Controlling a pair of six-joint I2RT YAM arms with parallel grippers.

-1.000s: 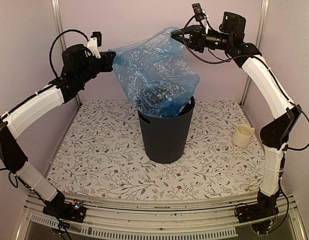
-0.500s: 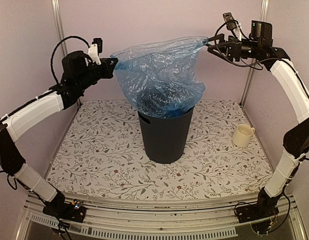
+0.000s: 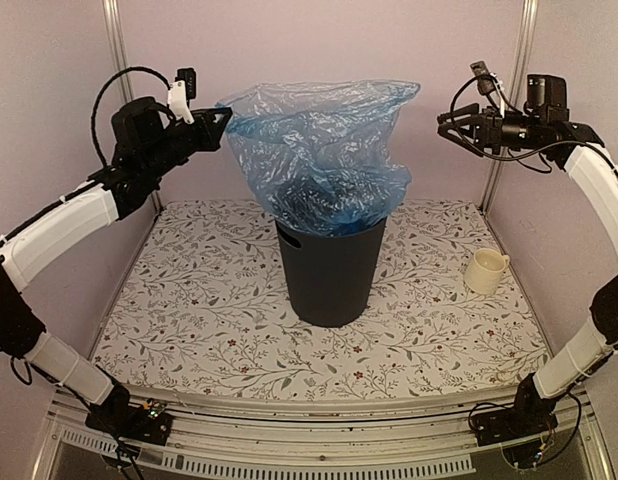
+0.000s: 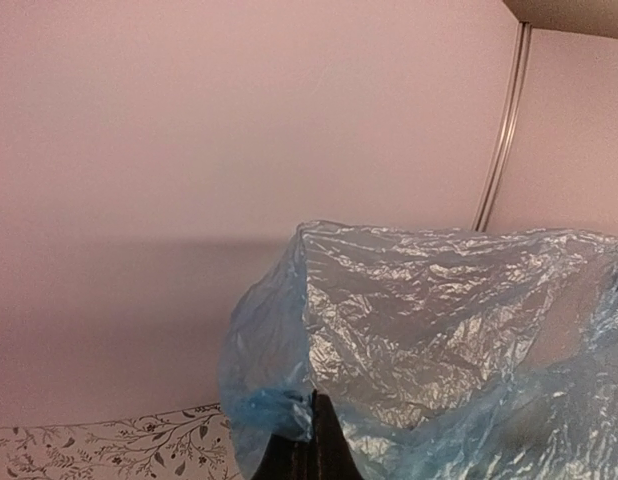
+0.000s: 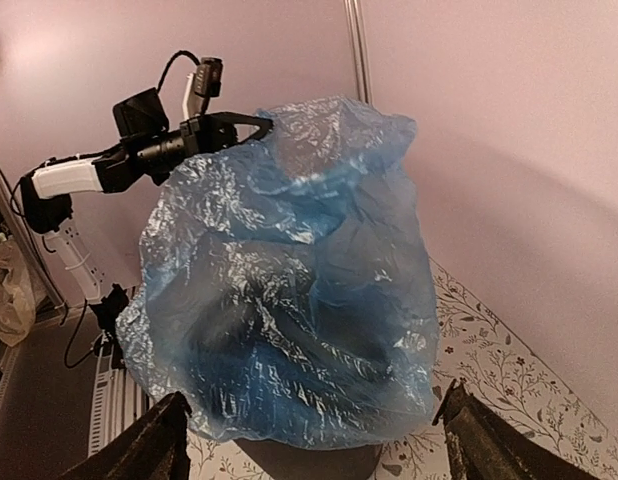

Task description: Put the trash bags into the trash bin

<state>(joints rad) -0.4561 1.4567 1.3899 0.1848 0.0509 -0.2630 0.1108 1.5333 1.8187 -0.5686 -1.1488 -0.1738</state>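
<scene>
1. Trash bag (image 3: 319, 150): lt-blue, crinkly, see-through. I read its btm end as tucked into the mouth of the trash bin (image 3: 331, 270); the rest balloons up above the rim, mouth open to the top.
2. Trash bin: dark, upright, mid tabletop (image 3: 189, 300), handle cut-out facing front-left.
3. Left gripper (image 3: 221, 118): shut tight on the bag's top-left edge and holding it high. Arm reaches up and inward from the left, forearm rising, wrist about level.
4. Right gripper (image 3: 451, 122): wide open, nothing in it, apart from the bag's right edge. Arm arched high on the right, wrist level, gripper aimed inward at the bag.
5. Mug (image 3: 485, 270): cream, upright on the tabletop, right of the bin, well apart from it.

View notes:
- Top cam: only one giving me both arms, bin and mug.
- Left wrist cam: shows the pinch close up, film bunched at the closed fingertips; no bin in frame.
- Right wrist cam: its fingers sit far apart at the btm corners, w/ the whole bag between and beyond them and the left gripper on the far edge.
</scene>
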